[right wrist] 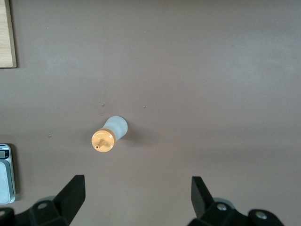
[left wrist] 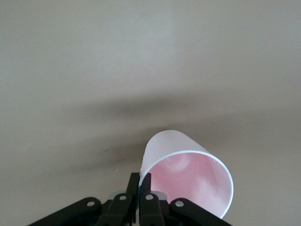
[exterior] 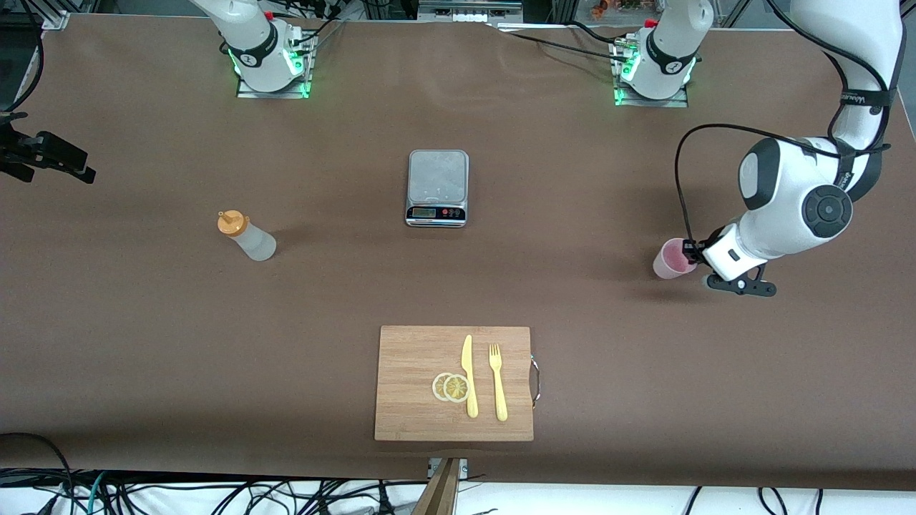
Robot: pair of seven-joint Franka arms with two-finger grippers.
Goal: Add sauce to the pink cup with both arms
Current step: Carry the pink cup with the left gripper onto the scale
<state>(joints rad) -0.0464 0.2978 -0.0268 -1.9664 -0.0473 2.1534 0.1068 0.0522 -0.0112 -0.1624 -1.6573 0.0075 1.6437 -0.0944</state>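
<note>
The right gripper (right wrist: 136,197) hangs high over the table (exterior: 143,343) at the right arm's end, above the bottle (exterior: 247,237); its fingers (right wrist: 70,195) are spread wide with nothing between them, and it shows in its own wrist view and at the left edge of the front view. The bottle stands upright on the table toward the right arm's end, orange cap (exterior: 230,223) on top, well apart from everything else. At mid-table sits a scale (exterior: 437,187), its display facing the front camera. Nearer to that camera lies a wooden board (exterior: 415,400) with two lemon slices (exterior: 451,387) overlapping each other, a yellow knife (exterior: 469,376) just beside them and a yellow fork (exterior: 497,382) beside the knife, toward the left arm's end. A metal handle (exterior: 534,379) is fixed to the board's edge at that end. Toward the left arm's end the pink cup (exterior: 671,259) is held tilted above the table. The left gripper (exterior: 693,252) holds the cup, its fingers (left wrist: 133,188) pinched tight on the cup's rim (left wrist: 188,153), one inside the wall and one outside.
</note>
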